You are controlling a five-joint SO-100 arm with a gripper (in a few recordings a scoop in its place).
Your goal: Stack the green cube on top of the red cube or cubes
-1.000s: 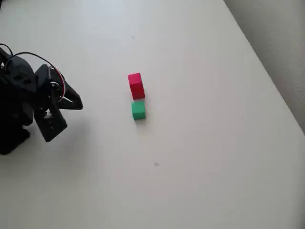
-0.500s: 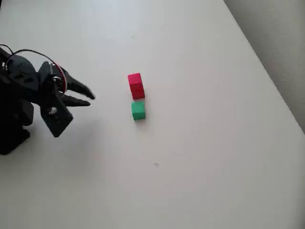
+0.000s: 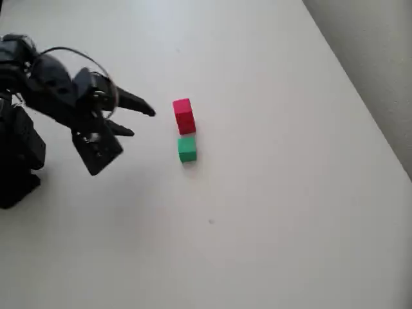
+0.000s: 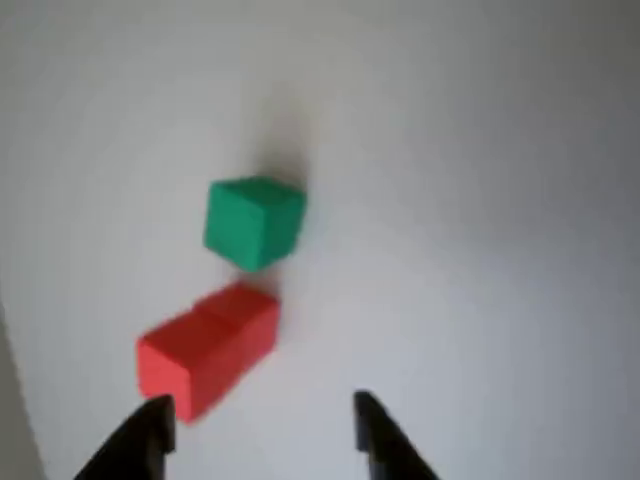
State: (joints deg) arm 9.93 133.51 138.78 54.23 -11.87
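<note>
The green cube [image 3: 187, 149] sits flat on the counter [image 3: 270, 193], a small matte block with crisp edges, just below the red cube or cubes [image 3: 184, 116] in the overhead view, so near that touching or a hairline gap cannot be told. In the wrist view the green cube [image 4: 253, 222] stands a little apart from the red cube or cubes [image 4: 208, 347], whose top shows a faint seam across it. The red block looks longer than the green.

The counter is plain, smooth and off-white, with wide bare surface to the right of and below the blocks; its edge runs diagonally at the upper right.

The black gripper [image 3: 135, 121] hangs left of the red block, fingers [image 4: 378, 435] parted and holding nothing.
</note>
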